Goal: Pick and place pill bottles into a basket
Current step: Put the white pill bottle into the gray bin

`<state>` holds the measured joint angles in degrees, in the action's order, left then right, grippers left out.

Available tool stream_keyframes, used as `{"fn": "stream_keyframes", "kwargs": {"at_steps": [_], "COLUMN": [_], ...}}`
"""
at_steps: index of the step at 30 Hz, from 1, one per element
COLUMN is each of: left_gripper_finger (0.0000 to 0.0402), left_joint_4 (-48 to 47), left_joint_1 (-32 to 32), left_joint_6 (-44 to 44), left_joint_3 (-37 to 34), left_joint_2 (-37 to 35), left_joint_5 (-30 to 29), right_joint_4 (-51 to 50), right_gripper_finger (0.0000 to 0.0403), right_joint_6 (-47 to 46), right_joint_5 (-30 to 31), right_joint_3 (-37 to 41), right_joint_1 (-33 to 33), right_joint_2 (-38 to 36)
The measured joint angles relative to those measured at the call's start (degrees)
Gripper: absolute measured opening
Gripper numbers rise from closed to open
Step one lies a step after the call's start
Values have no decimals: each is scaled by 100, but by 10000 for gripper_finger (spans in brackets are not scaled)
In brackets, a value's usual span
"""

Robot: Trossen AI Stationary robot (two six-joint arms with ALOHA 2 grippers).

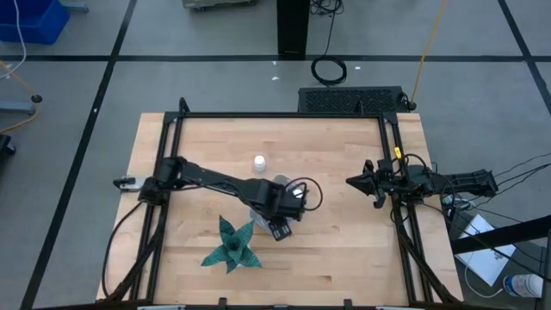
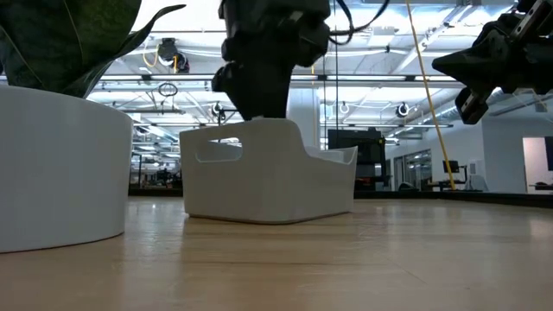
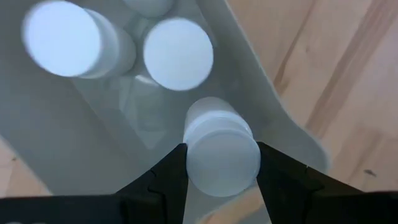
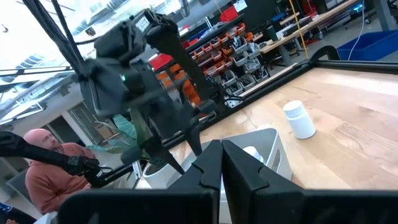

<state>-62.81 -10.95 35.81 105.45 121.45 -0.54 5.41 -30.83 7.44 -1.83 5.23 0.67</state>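
Observation:
My left gripper (image 1: 280, 208) hangs over the pale basket (image 1: 256, 214) at the table's middle, pointing down, shut on a white pill bottle (image 3: 221, 158). The bottle is inside the basket, near one wall (image 3: 273, 106). Three more white bottles stand in the basket (image 3: 62, 37) (image 3: 178, 53) (image 3: 149, 5). One bottle (image 1: 259, 162) stands on the table just beyond the basket; it also shows in the right wrist view (image 4: 298, 118). My right gripper (image 1: 355, 182) is shut and empty, raised over the table's right side. My left gripper pinches the bottle at its top, by the sides of the white cap (image 3: 194, 158), between its two fingers (image 3: 168, 177). The fingers come from above, pointing down. The bottle is upright below them, inside the basket; whether its base rests on the basket floor I cannot tell.
A green spiky plant (image 1: 231, 245) in a white pot (image 2: 60, 164) stands near the front edge, close beside the basket (image 2: 268, 173). A black frame (image 1: 275, 115) borders the table. A person (image 4: 50, 174) shows in the room behind.

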Motion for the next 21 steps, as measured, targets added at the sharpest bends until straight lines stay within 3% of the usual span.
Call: {"fn": "stream_keyframes", "kwargs": {"at_steps": [9,14,21], "left_gripper_finger": [182,184,185], "left_joint_4": [33,33,124], "left_joint_1": [12,71,87], "left_joint_6": [-237,-529,-518], "left_joint_3": [-2,-2,-2], "left_joint_2": [138,138,138], "left_joint_5": [-100,218,48], "right_joint_4": [-2,-2,-2], "right_gripper_finger": [4,4,4], "right_joint_6": [2,0,0], "right_joint_5": [0,0,0], "right_joint_3": [-2,0,0], "right_joint_1": [0,0,0], "right_joint_2": [2,2,2]}}
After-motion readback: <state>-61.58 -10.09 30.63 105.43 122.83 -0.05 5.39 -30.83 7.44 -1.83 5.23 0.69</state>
